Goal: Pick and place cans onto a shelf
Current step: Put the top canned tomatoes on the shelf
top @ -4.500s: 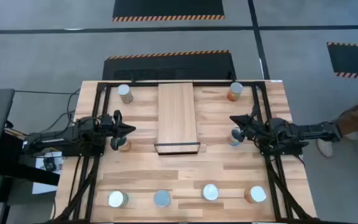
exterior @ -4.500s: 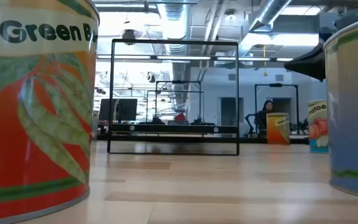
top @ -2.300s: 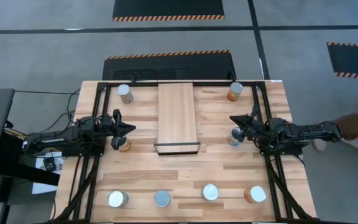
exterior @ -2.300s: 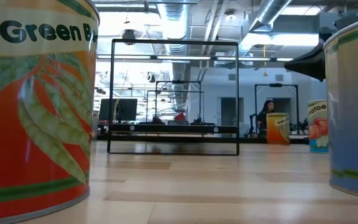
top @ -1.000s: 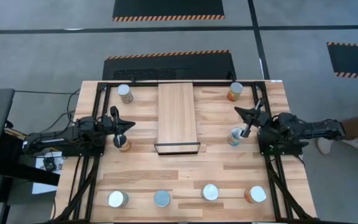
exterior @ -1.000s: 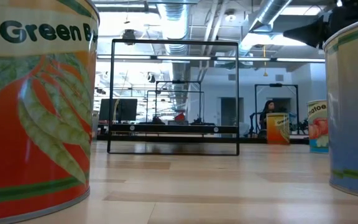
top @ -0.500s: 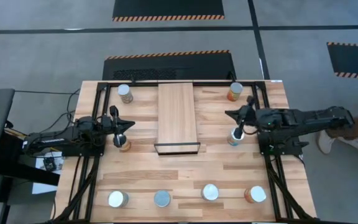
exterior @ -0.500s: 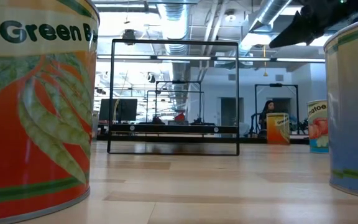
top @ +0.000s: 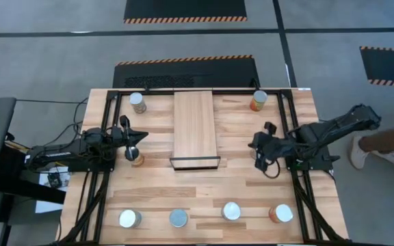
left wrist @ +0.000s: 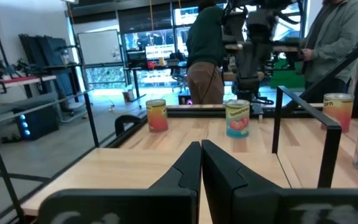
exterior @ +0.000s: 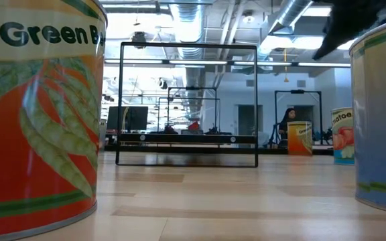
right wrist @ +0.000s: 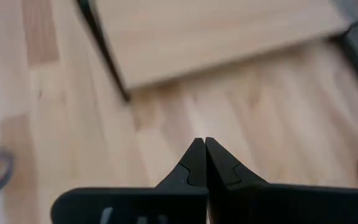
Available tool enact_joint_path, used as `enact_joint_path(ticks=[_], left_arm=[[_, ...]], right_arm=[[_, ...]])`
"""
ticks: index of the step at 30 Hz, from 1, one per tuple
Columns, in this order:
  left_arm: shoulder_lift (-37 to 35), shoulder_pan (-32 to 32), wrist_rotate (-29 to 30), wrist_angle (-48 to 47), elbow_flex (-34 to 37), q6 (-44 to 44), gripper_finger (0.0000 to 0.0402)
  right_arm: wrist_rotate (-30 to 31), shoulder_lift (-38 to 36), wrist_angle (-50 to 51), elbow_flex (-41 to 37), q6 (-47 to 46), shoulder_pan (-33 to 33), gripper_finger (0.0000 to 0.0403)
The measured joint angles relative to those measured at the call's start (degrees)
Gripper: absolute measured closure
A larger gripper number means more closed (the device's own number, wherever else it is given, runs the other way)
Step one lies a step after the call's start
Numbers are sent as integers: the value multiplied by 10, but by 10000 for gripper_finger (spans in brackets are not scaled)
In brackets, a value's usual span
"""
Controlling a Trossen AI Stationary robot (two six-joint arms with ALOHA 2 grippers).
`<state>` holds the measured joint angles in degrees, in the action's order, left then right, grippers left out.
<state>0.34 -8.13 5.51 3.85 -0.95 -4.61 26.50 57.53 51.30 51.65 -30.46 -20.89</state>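
The shelf (top: pixel 195 128) lies in the middle of the table's far half. Cans stand at the far left (top: pixel 137 102) and far right (top: pixel 258 100), and several stand along the near edge (top: pixel 178 218). My left gripper (top: pixel 133 139) is shut and hovers level just beside a can (top: pixel 136 158) at mid-left; its closed fingers show in the left wrist view (left wrist: pixel 201 146). My right gripper (top: pixel 258 147) is shut, raised and tipped down toward the table right of the shelf's near end (right wrist: pixel 216 37). It covers most of the mid-right can.
Black frame rails (top: pixel 111 130) run along both sides of the table. In the low view an orange can (exterior: pixel 39 120) and a bluish can (exterior: pixel 380 114) stand very close to the camera. People stand beyond the table in the left wrist view (left wrist: pixel 207 56).
My right arm has lifted its elbow and swung. Its gripper has gone a little toward the shelf and the near edge, and has tipped from level to pointing down over the mid-right can. The cans have not moved.
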Motion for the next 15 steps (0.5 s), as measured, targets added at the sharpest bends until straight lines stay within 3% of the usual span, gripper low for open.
enact_joint_path(ticks=[8,15], left_arm=[[0,0,1,4,0,-9,397],[0,0,1,1,0,-8,397]], right_arm=[[-30,30,147,9,-197,-75,383],[-36,52,165,9,-233,-39,325]])
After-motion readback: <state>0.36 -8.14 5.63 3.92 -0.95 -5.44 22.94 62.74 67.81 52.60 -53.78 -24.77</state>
